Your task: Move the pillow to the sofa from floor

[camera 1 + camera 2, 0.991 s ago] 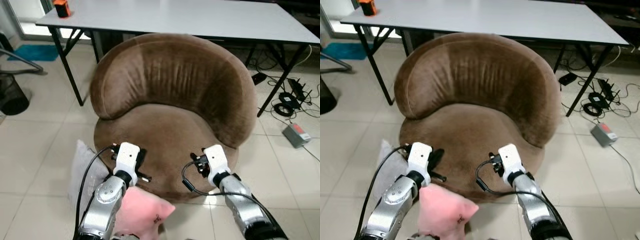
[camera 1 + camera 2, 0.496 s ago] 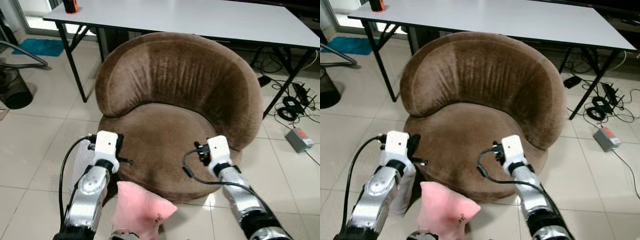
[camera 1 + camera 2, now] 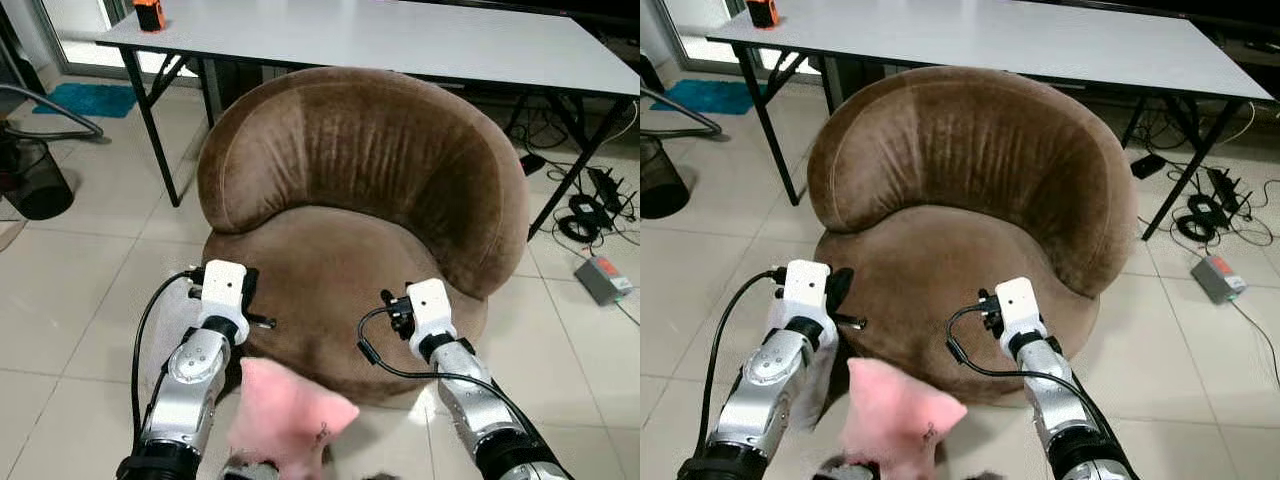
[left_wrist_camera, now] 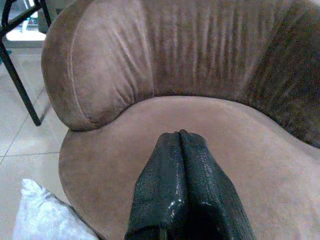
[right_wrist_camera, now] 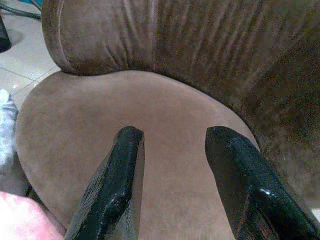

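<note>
A black bin [image 3: 30, 190] at the far left is cut by the frame edge, and beside it a blue mat [image 3: 88, 99] lies on the tiled floor [image 3: 70, 300]. A white pillow [image 4: 45, 217] on the floor at the sofa's left foot is mostly hidden behind the left arm, only a pale corner showing. The left hand [image 4: 182, 165] hangs over the front left edge of the brown sofa [image 3: 365, 190], its two black fingers pressed together and holding nothing. A pink pillow [image 3: 290, 415] sits low at the picture's bottom edge between the two arms, just in front of the sofa; it is blurred, its underside is cut off, and what carries it cannot be made out. The right hand [image 5: 172, 172] hovers above the sofa seat, its fingers [image 5: 117, 180] spread wide apart (nothing lies between them). Behind the sofa stands a long grey surface [image 3: 400, 40] with an orange object [image 3: 150, 14] at its left end. At the far right, black cables [image 3: 590, 195] and a grey box [image 3: 603, 278] lie on the floor.
</note>
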Controlling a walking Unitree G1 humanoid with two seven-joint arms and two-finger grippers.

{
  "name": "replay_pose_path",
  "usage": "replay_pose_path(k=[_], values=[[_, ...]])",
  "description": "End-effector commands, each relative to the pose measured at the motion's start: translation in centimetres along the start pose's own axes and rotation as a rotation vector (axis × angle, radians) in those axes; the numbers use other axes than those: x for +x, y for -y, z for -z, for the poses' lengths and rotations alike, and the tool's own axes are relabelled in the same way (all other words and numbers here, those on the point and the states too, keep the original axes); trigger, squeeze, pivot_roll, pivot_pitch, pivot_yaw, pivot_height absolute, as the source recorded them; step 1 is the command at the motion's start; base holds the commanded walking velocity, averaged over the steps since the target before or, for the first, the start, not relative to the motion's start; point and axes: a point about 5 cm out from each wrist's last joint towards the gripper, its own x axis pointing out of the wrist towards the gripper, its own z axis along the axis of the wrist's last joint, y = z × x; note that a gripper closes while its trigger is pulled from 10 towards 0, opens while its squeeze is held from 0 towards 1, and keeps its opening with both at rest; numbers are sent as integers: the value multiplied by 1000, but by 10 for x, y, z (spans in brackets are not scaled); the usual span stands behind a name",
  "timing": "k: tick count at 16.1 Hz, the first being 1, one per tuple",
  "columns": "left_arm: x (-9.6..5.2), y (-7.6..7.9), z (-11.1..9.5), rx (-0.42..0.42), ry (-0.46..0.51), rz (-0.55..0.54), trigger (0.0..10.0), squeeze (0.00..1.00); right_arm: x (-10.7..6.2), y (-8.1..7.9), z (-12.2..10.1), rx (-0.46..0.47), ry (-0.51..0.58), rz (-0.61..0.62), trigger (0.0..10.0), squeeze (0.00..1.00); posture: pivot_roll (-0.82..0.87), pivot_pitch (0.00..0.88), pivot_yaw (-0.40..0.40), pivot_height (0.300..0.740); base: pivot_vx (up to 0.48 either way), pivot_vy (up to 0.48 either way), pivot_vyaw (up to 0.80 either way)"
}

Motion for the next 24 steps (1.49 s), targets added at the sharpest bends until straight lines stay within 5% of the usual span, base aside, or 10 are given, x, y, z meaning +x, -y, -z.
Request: replay_pose_path(k=[1,12,19,24], values=[[-1,2,4,2,-15,13,10000,0,-3,3,5,-2,-20,13,10000,0,120,50,-44,641,0,0,0],[-2,0,15,-33,-56,-5,10000,0,-11,2,14,-7,-43,-4,10000,0,108,54,-55,538,0,0,0],[-2,-4,19,-22,-71,-23,10000,0,-13,0,15,-19,-48,-30,10000,0,107,65,-56,534,0,0,0],[-3,-4,21,-20,-71,-42,10000,0,-14,-2,17,-17,-57,-47,10000,0,104,73,-62,490,0,0,338]])
